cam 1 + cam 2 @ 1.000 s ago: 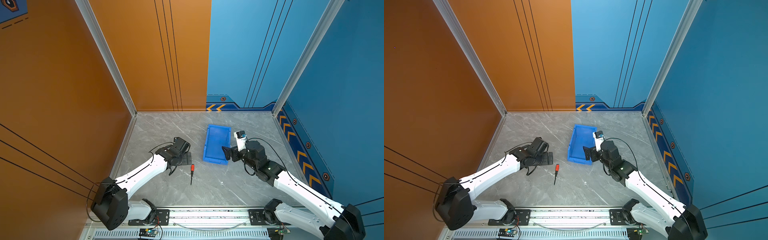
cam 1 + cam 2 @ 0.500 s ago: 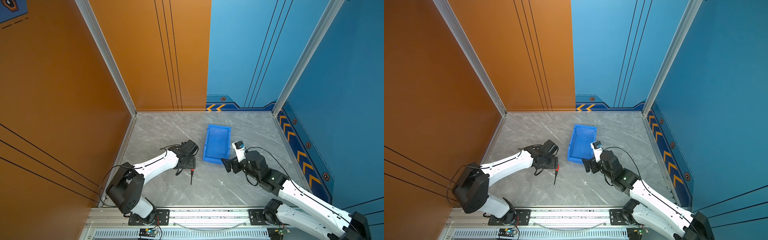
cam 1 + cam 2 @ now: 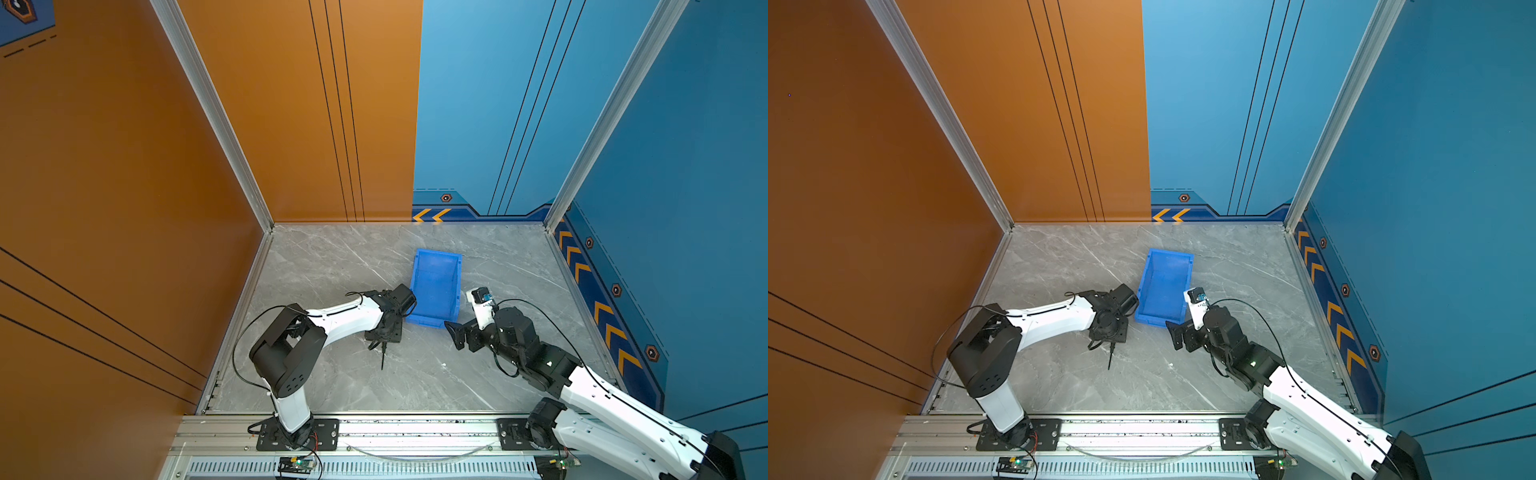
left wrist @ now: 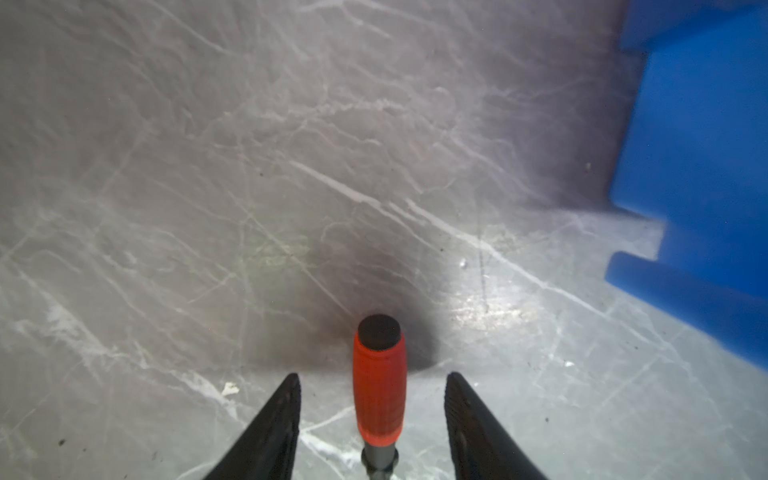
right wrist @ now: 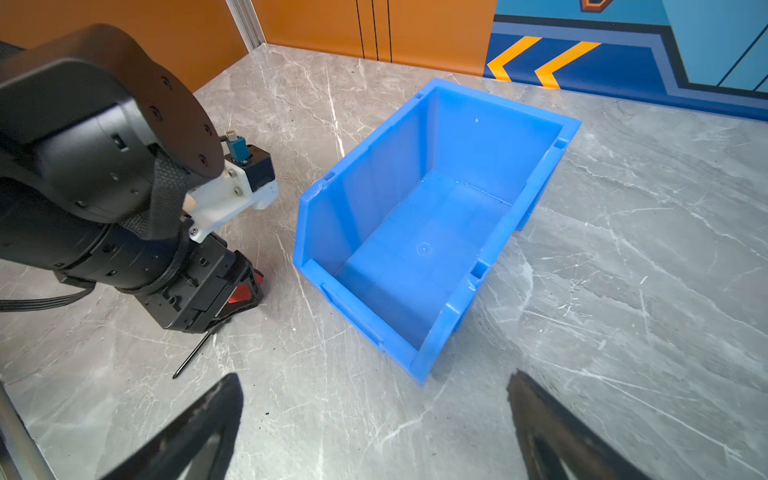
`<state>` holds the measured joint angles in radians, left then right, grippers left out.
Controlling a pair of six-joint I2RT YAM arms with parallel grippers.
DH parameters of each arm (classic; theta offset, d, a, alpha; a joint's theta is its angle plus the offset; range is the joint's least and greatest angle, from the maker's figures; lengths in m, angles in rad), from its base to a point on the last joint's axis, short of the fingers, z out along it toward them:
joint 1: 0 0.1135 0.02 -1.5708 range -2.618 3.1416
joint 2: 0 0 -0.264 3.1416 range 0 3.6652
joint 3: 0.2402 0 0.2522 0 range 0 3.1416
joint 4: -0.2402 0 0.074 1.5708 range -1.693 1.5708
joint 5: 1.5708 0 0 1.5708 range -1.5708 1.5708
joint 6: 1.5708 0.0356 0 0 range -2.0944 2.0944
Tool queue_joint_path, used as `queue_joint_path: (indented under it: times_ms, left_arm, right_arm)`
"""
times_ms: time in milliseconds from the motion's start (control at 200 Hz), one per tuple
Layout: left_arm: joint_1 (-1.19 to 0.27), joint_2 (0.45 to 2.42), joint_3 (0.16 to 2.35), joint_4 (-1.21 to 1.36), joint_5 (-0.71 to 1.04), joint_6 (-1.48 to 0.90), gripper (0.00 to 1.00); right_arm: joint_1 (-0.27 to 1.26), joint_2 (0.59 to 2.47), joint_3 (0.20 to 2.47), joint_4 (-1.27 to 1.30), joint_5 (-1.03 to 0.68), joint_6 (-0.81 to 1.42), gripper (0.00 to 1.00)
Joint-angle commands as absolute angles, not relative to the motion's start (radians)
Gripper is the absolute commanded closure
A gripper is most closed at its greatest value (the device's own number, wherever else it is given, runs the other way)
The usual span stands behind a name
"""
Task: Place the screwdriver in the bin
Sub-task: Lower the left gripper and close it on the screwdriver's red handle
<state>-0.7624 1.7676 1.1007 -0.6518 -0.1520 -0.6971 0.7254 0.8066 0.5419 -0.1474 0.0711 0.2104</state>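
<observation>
Currently left end effector [image 4: 372, 375] part-open astride screwdriver [image 4: 378, 395], untouched; right end effector [image 5: 374, 375] open.

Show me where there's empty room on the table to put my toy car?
Bare table lies in the far-left corner, between the orange wall and the bin. More sits near the front rail, between the left arm and the right arm. It's crowded by the bin's front lip: the left pincer straddles the screwdriver there, and the right pincer is close.

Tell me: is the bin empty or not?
Empty. The right wrist view shows the bin with bare floor; the screwdriver lies outside it.
</observation>
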Motion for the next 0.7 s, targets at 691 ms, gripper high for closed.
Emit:
queue_joint_path:
  times_ms: [691]
  left_arm:
    - [-0.758, 1.749, 1.134, -0.734, -0.181, -0.706, 0.87]
  right_arm:
    - [0.595, 0.764, 0.500, -0.106, -0.085, 0.174, 0.00]
